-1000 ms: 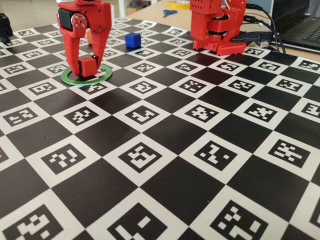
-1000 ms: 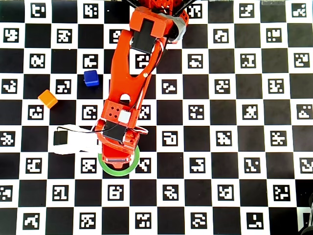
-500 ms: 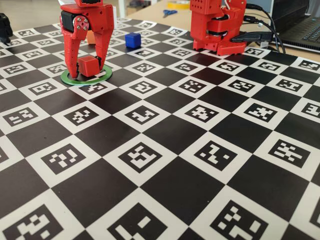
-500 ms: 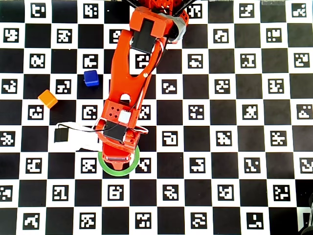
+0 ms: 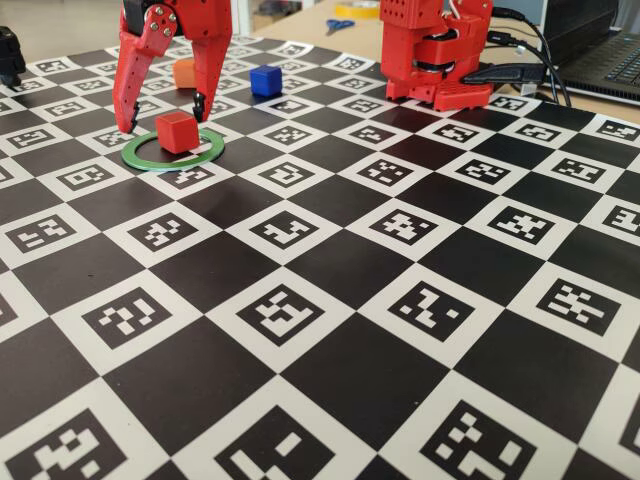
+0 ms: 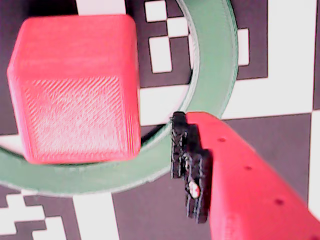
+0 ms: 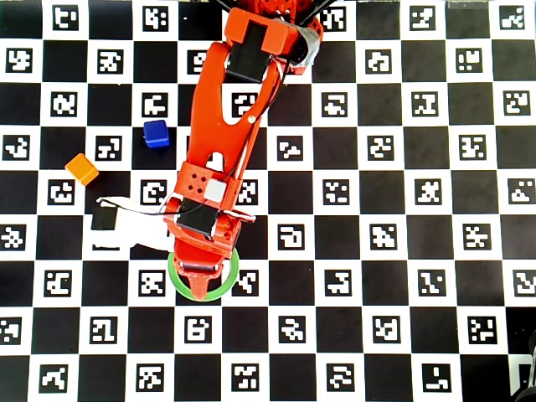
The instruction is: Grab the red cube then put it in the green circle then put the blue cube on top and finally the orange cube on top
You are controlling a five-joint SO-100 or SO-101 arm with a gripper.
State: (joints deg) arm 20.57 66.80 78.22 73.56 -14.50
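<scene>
The green circle (image 5: 172, 149) lies just below my gripper (image 5: 163, 113), the red cube (image 5: 176, 131) resting inside it. My jaws hang wide apart, empty. The blue cube (image 5: 265, 80) waits beyond, rightward in the fixed view.

Red cube (image 5: 177, 131); green circle (image 5: 205, 152); checkered board (image 5: 400, 300)

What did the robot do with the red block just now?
The gripper opened, let go of the red cube and lifted off it. The cube sits inside the green circle. The blue cube and orange cube stayed put.
</scene>
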